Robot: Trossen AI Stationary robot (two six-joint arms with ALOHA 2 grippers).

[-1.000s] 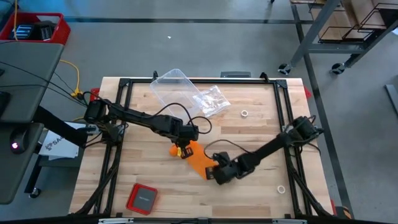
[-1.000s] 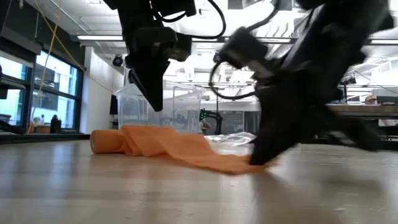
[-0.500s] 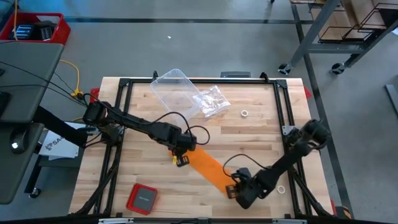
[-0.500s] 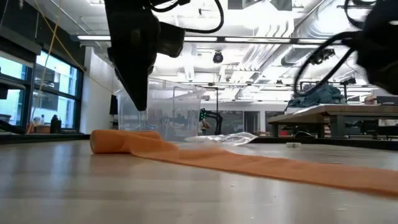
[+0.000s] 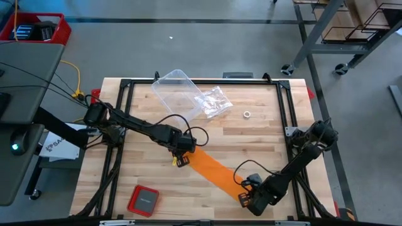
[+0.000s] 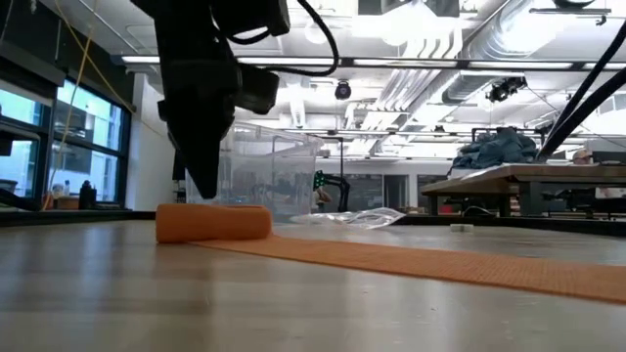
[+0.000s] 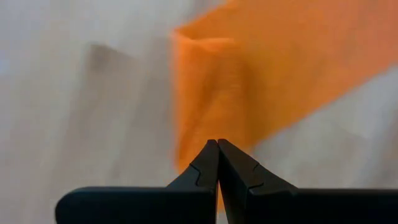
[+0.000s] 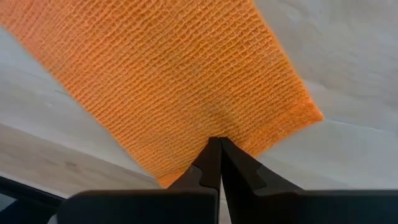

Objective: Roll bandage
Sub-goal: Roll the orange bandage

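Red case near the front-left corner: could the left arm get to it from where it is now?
Probably yes: bare table lies between the left gripper and the red case, but that gripper is shut at the bandage roll.

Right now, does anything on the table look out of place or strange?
Nothing looks damaged or spilled. The bandage lies stretched flat in a diagonal band, rolled only at the end by the left gripper; the right gripper, shut, pins the other end. A crumpled plastic bag lies at the far side.

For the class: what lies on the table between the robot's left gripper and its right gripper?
In the high view, the flat stretch of the orange bandage runs from the left gripper to the right gripper.
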